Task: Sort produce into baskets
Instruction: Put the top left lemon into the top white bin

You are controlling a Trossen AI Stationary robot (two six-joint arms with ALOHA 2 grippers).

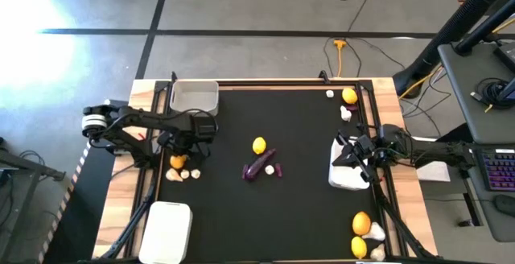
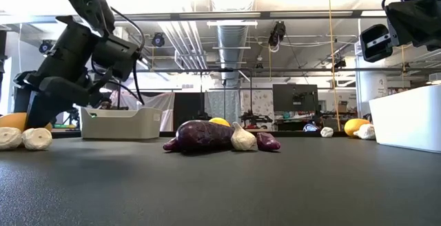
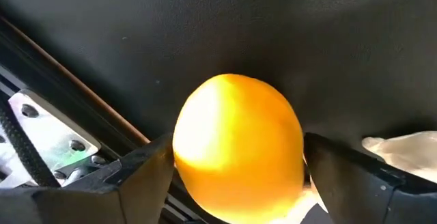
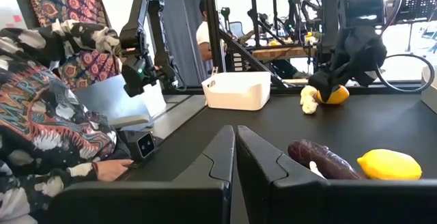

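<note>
At the left edge of the surface [image 1: 306,216], I am bringing my left gripper [image 3: 235,173] down around an orange citrus fruit [image 3: 237,145]. The fingers [image 3: 136,176] are standing wide, one on each side of the fruit, close to its skin; whether they are touching it I cannot tell. Judgement: to do this grasp well I should be closing evenly across the widest part of the fruit, keeping it centred so it is not rolling out, and lifting only once both fingers are seated. Two white garlic bulbs [image 1: 190,173] are lying just beside the fruit, one showing at the frame edge in the left wrist view, so I should be closing slowly and not pinching one in with it. The nearest basket [image 1: 194,96] is sitting at the far left corner, near this spot, and looks a reasonable target. My right gripper [image 4: 235,173] is waiting above the right-hand basket [image 1: 348,175], fingers shut on nothing.
</note>
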